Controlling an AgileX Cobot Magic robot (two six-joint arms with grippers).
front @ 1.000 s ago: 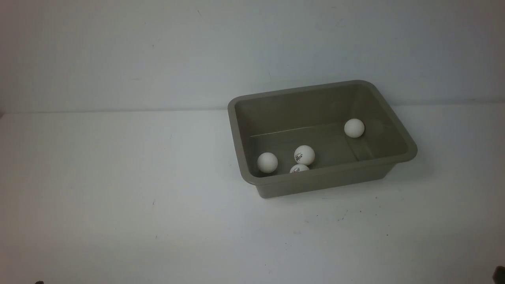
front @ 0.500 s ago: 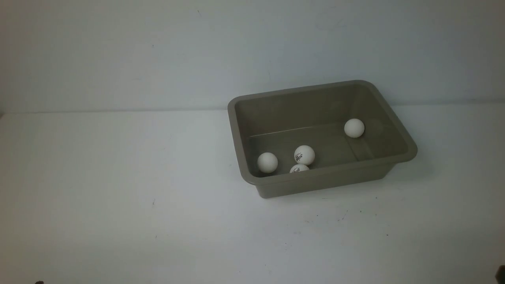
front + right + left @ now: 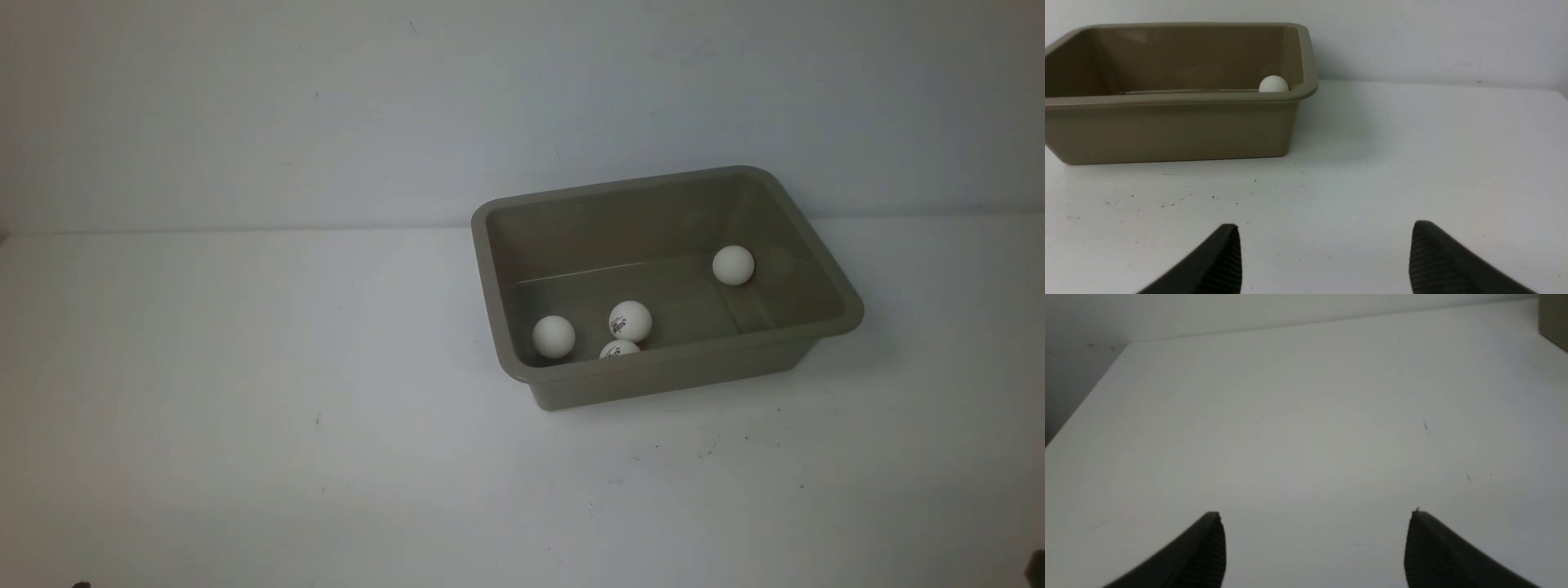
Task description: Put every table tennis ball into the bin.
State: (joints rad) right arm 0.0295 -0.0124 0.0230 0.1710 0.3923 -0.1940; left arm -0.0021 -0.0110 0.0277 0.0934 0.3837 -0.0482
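A: Four table tennis balls sit inside the bin (image 3: 849, 314) in the front view: one (image 3: 553, 336) near the close left corner, one with a dark mark (image 3: 630, 321) beside it, one (image 3: 620, 350) half hidden behind the near wall, and one (image 3: 733, 265) toward the far right corner. No ball lies on the white surface (image 3: 245, 392) there, so I'd judge the task finished.

B: And the arms?

A: Barely in that view — only dark specks at the bottom corners.

B: Left wrist view?

A: The left end effector (image 3: 1316, 549) hangs over bare surface, its two ribbed fingers (image 3: 1208, 555) spread wide apart, holding and touching nothing. A sliver of the bin shows at one corner.

B: Right wrist view?

A: The right end effector (image 3: 1325, 257) is likewise spread wide and empty, clear of the surface. The bin stands ahead of it, with one ball peeking over the rim.

B: What could go wrong?

A: Little, I think. The balls are light and smooth, so a stray sweep of the right arm into the bin wall could jolt it and set them rolling — though the walls look high enough to keep them in.
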